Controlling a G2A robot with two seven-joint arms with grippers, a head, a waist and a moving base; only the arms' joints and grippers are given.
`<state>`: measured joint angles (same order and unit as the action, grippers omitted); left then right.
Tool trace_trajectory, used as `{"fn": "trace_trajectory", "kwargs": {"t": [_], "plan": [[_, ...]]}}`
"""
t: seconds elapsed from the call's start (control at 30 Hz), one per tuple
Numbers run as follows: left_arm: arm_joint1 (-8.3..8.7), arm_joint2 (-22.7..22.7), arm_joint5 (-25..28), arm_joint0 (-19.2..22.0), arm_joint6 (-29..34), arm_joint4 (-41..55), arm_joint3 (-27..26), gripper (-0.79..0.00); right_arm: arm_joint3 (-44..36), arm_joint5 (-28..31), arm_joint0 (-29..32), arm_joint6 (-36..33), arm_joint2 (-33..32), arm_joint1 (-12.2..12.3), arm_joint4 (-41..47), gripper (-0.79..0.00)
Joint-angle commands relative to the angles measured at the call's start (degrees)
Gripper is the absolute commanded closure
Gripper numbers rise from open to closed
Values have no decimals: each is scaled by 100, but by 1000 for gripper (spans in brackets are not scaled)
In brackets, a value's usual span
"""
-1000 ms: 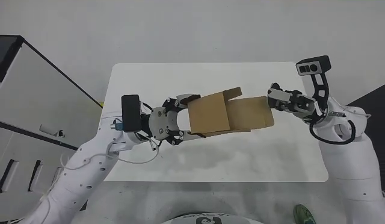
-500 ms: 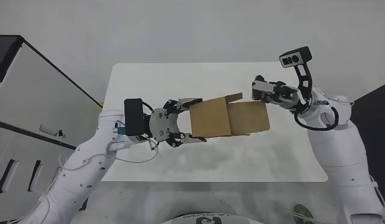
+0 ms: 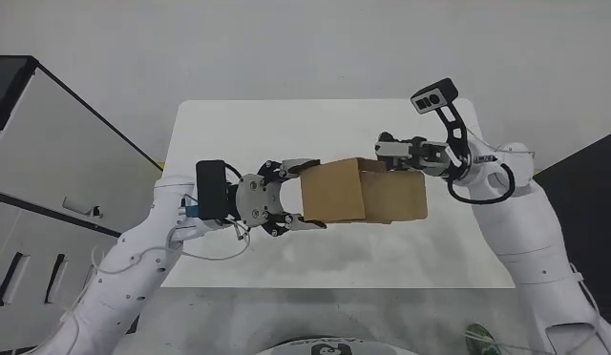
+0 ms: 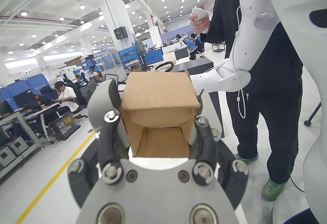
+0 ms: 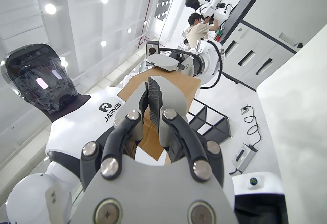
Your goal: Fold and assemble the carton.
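left tool [image 3: 308, 195] clamps carton [image 3: 370, 191] end; right tool [image 3: 384, 151] pinched closed at opposite end.

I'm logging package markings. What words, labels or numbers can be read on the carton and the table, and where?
carton: none; its brown faces are plain in all three views.
table: none; its white top carries no print.
signs in the hall behind: too small and blurred to read.
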<state>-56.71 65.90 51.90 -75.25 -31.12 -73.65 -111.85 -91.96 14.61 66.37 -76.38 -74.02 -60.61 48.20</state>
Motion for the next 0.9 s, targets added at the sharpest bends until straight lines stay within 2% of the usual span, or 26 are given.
{"fn": "trace_trajectory", "kwargs": {"t": [0.0, 0.33, 0.87], "plan": [[-2, 8, 3, -14, 23, 16, -7, 0, -20, -14, 15, -39, 25, -3, -1, 0], [-18, 53, -14, -71, 125, 83, -24, 0, -181, 47, 131, -118, -7, -12, 128, 0], [-13, 237, 84, -140, 106, -143, -37, 0, -390, -88, 213, 251, -621, 74, -258, 0]]}}
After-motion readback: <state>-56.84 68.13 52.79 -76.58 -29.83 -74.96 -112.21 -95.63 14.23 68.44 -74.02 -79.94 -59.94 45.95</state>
